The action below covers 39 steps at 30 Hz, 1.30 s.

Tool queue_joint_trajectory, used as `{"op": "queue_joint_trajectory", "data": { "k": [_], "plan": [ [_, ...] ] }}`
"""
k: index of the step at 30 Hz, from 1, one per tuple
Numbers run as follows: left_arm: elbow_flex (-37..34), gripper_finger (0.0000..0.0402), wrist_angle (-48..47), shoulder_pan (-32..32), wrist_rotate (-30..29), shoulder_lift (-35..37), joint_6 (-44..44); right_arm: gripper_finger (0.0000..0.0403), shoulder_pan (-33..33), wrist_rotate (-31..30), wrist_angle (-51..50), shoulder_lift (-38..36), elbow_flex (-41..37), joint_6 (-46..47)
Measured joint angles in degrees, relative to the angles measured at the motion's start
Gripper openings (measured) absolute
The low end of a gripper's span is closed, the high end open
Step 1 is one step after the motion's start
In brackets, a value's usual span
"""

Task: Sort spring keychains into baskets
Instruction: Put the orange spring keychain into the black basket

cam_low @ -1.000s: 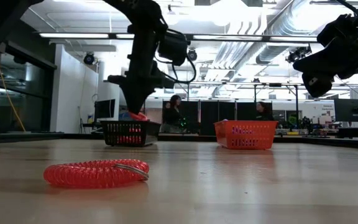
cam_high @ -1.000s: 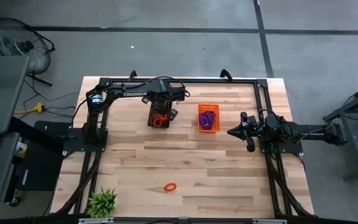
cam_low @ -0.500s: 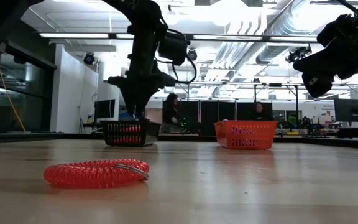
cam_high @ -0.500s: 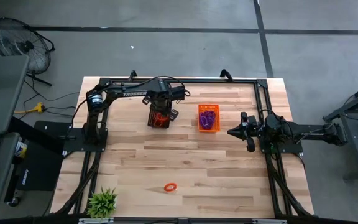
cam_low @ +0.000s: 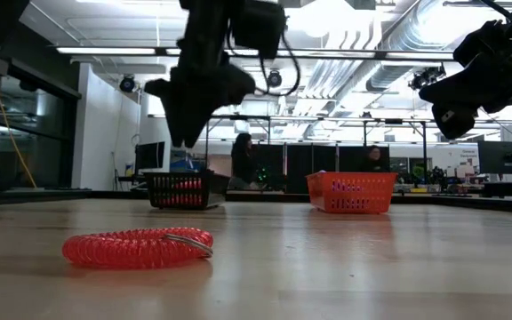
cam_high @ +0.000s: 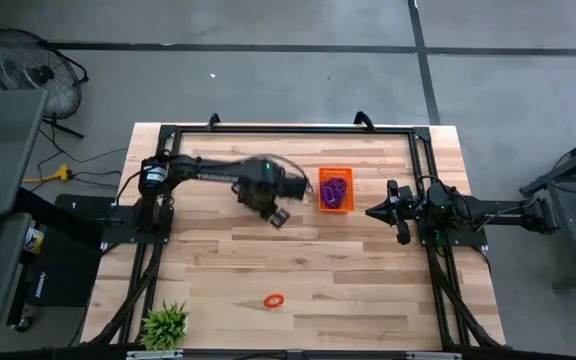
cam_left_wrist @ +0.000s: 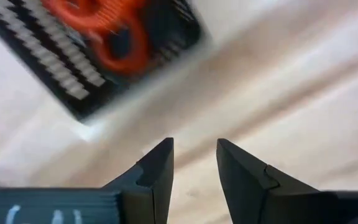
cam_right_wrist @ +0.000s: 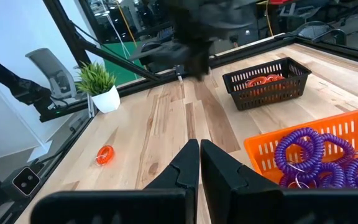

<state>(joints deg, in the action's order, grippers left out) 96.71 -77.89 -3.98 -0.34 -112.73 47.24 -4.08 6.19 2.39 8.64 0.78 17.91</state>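
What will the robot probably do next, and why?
Probably the left claw, open and empty above bare wood beside the black perforated plastic basket, will swing towards the lone orange-red coiled spring keychain lying near the table's front edge, the only one visible outside a basket. The right claw waits shut.

You are looking at a light wooden table [cam_high: 298, 270] edged by a black frame. Taking the orange basket [cam_high: 335, 189] of purple coils as your landmark, the black basket [cam_right_wrist: 266, 83] with orange-red coils sits near it, toward the left arm's side. One orange-red spring keychain [cam_high: 274, 300] lies alone well apart from it, toward the front edge, and a small potted plant [cam_high: 165, 325] stands at the front left corner.
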Motion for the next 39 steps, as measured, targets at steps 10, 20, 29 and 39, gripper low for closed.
{"op": "queue_joint_trajectory", "data": {
  "k": [10, 20, 29, 39],
  "plan": [
    [0.0, 0.012, 8.0, 16.7, 1.2, 0.0, 9.5, 0.0011, 0.0, 0.0, 0.0, 0.0, 0.0, 0.0],
    [0.0, 0.012, 15.2, 26.7, -0.2, 0.0, 1.1, 0.0011, 0.0, 0.0, 0.0, 0.0, 0.0, 0.0],
    [0.0, 0.012, 18.6, 31.3, -2.6, -0.5, -5.8, 0.0011, 0.0, 0.0, 0.0, 0.0, 0.0, 0.0],
    [-0.1, 0.012, 19.9, 33.4, -0.2, -6.1, -2.1, 0.0011, 0.0, 0.0, 0.0, 0.0, 0.0, 0.0]
  ]
}}
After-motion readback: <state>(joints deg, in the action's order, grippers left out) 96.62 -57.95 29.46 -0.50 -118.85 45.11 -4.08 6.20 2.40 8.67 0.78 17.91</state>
